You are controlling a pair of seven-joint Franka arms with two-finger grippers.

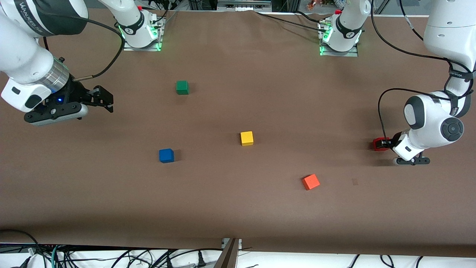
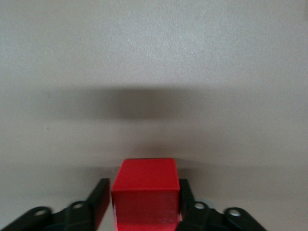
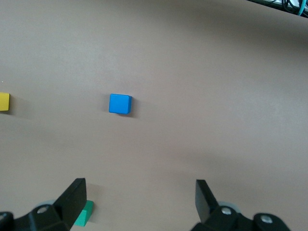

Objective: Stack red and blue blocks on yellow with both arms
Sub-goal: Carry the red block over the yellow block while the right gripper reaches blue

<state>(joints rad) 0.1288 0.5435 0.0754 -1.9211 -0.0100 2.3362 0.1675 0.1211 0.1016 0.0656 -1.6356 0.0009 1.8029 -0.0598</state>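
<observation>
The red block [image 1: 378, 143] sits at the left arm's end of the table, between the fingers of my left gripper [image 1: 381, 144]. In the left wrist view the block [image 2: 146, 180] fills the gap of the left gripper [image 2: 144, 202], with both fingers against its sides. The blue block [image 1: 166, 155] lies on the table nearer the right arm's end and also shows in the right wrist view [image 3: 120, 104]. The yellow cube [image 1: 247, 138] lies mid-table. My right gripper [image 1: 107, 100] hangs open and empty over the right arm's end of the table, its fingers wide apart [image 3: 139, 197].
A green cube [image 1: 182, 87] lies farther from the front camera than the blue block. An orange cube [image 1: 310, 182] lies nearer the camera than the yellow cube. The yellow cube's edge [image 3: 4, 101] and the green cube [image 3: 83, 214] show in the right wrist view.
</observation>
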